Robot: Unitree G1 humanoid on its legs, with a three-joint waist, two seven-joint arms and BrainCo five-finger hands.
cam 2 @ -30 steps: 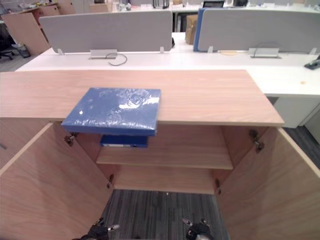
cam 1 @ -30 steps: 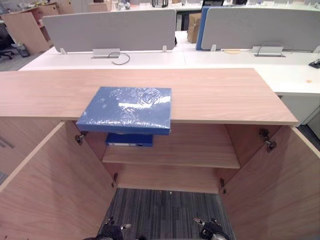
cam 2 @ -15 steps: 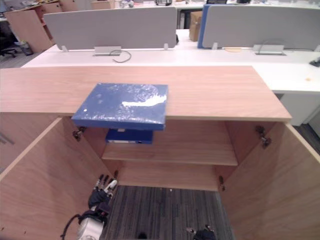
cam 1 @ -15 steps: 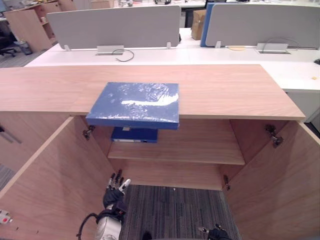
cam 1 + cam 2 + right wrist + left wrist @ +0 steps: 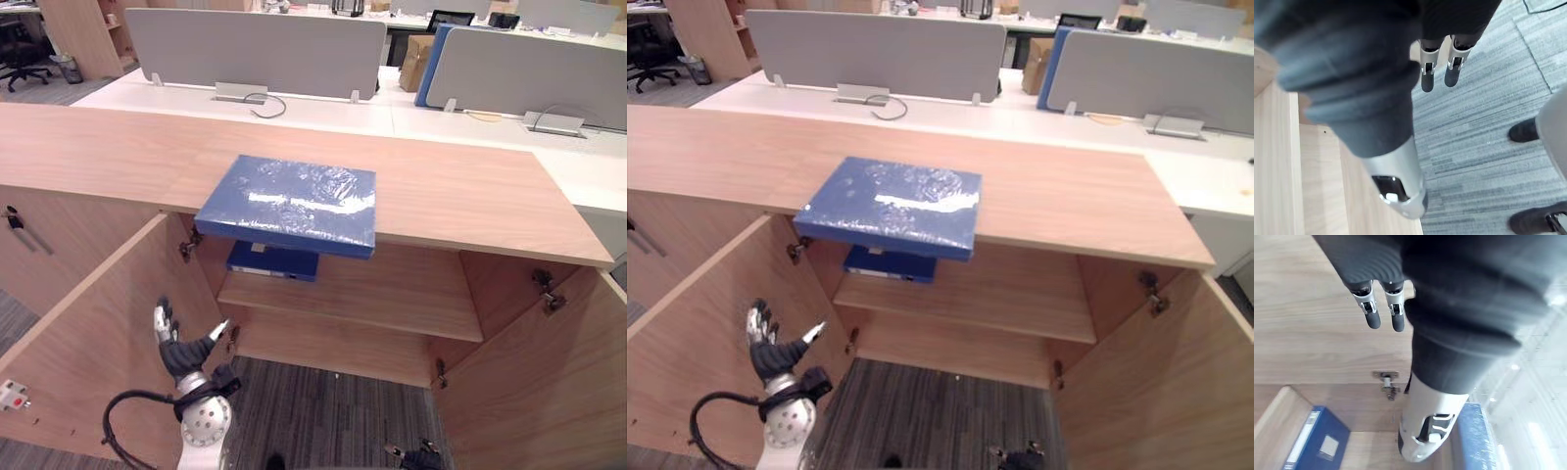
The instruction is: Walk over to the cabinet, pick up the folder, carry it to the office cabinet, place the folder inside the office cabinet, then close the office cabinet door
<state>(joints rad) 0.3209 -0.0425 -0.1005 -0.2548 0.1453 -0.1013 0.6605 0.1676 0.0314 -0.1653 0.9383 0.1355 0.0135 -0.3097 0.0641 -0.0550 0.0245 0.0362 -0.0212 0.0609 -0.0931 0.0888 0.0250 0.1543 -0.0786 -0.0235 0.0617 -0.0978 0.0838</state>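
Note:
A blue folder [image 5: 286,203] in shiny plastic wrap lies flat on the wooden cabinet top [image 5: 470,196], its near edge overhanging the open compartment. A second blue folder [image 5: 272,262] lies on the upper shelf [image 5: 392,294] just beneath it, also seen in the left wrist view [image 5: 1312,440]. My left hand [image 5: 182,350] is raised in front of the open left door, below and left of the folder, open with its fingers [image 5: 1372,316] straight and holding nothing. My right hand [image 5: 421,455] hangs low at the bottom edge, its fingers [image 5: 1429,74] straight over the carpet.
Both cabinet doors stand wide open, the left door [image 5: 88,362] and the right door [image 5: 549,392], flanking grey carpet. White desks with grey partitions [image 5: 255,49] stand behind the cabinet. Dark parts of my own base are over the carpet near my right hand.
My left hand has risen from the bottom edge to chest height of the left door, fingers spread. The camera has shifted, so the cabinet sits tilted and further right.

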